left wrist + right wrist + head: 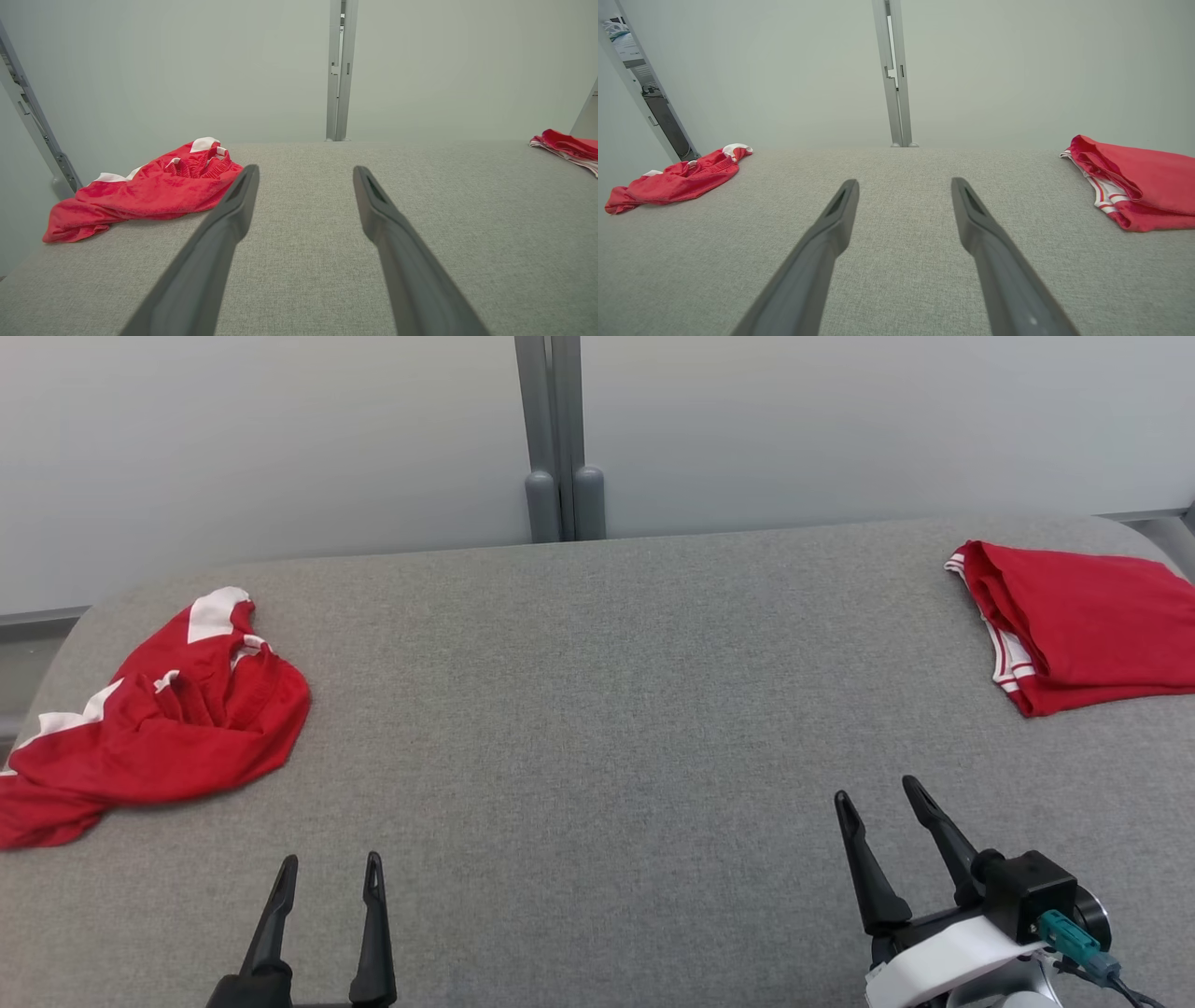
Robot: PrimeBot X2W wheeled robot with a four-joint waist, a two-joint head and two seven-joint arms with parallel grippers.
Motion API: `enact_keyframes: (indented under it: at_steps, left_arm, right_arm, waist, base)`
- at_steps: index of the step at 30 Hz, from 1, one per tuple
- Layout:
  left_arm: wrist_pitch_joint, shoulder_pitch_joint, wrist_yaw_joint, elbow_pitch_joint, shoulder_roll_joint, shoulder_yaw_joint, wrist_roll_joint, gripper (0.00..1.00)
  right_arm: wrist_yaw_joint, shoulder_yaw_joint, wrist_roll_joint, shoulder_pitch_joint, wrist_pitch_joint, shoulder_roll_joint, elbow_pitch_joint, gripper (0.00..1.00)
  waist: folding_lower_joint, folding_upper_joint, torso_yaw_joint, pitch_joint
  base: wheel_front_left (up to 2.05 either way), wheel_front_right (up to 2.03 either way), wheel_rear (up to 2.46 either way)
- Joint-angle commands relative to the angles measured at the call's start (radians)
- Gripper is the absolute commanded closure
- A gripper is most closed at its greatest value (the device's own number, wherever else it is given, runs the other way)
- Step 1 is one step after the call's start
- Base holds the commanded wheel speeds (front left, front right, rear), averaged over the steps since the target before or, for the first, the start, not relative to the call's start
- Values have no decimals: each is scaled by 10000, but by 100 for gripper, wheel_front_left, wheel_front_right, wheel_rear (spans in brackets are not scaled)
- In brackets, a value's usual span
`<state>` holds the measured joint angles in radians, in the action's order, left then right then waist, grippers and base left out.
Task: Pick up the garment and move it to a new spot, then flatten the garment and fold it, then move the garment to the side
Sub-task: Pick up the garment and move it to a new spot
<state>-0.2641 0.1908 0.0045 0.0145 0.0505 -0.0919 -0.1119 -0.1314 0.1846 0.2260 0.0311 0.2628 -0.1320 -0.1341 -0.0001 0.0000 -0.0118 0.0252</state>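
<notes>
Grey cloth tabletop [597, 709] is spread under pale wall panels [280, 448], and a crumpled red garment [159, 728] is found at its left end, ahead and to the left of the left gripper [331, 859], long axis slanted from the near-left edge toward the back. That gripper is judged the nearer; its jaws are held wide and empty, fingers pointed forward over the near edge. The right gripper [877, 789] is likewise spread and empty, a folded red garment [1083, 625] lying beyond it at far right.

the grey fabric table [597, 709] carries a crumpled red garment [159, 728] left, a folded red garment [1092, 625] right.
</notes>
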Motion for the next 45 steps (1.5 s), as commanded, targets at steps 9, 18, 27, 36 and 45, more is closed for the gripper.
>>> enact_keyframes:
  at_steps: [9, 18, 27, 36, 45]
  left_arm:
    - [1, -28, -32, 30, 3, 3, 113, 0]
    - [3, -3, 104, 29, 8, 198, -187, 0]
    - [3, 254, 247, -60, 7, 118, -298, 0]
    - [1, 296, 331, -132, 7, 181, -270, 0]
    - [1, 358, 303, -127, 6, 233, -319, 0]
  right_arm:
    - [16, -71, 28, 163, 24, 45, 120, 0]
    - [16, 86, 80, 289, 24, 17, 94, 0]
    - [16, 236, 109, 391, 26, 14, 106, 0]
    - [16, 314, 163, 461, 24, 20, 60, 0]
    - [16, 459, 200, 486, 24, 20, -17, 0]
  waist:
    - [1, 0, 238, -119]
    - [1, 0, 1339, -155]
    - [1, 0, 2768, -124]
    - [1, 0, 3722, -97]
    - [1, 0, 4017, -52]
  base:
    - [0, 0, 0]
    - [0, 0, 0]
    - [0, 0, 0]
    - [0, 0, 0]
    - [0, 0, 0]
